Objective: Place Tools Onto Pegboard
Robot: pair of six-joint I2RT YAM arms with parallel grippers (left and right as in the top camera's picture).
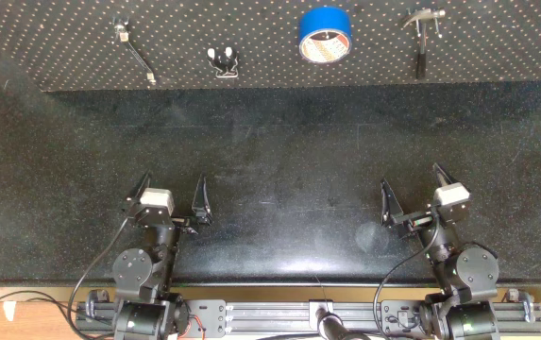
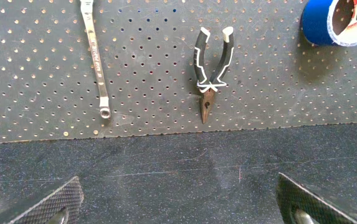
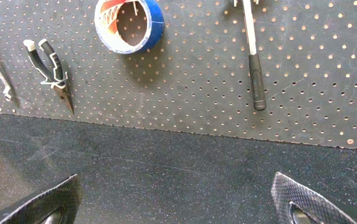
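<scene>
Left claw (image 1: 173, 181) and right claw (image 1: 412, 181), nearest the lens, sit low over the front of the desk (image 1: 279, 132), each with its fingers spread apart and nothing between them. Beyond the desk's far edge stands the pegboard (image 1: 261, 24), carrying four tools, left to right:
- wrench (image 1: 134, 49), hung from its upper end and slightly slanted
- pliers (image 1: 223, 62), handles up over a hook, nose down
- tape (image 1: 325, 35), its core over a peg
- hammer (image 1: 423, 33), caught by the head, handle hanging straight

All four are well apart from one another and from both claws. Judged from this layout, the hanging appears done, so the risk lies chiefly in any further approach to the board.

Hazards:
- (a) The wrench hangs from a single point and could swing or lift off if brushed.
- (b) The pliers rest only by their spread handles, so an upward nudge would free them.
- (c) The tape could slide forward off its peg if bumped; how deep it sits cannot be told.
- (d) A sideways knock to the hammer's handle may tip the head out of its hook.

Spread fingers widen each claw's sweep, raising the odds of such contact.
</scene>
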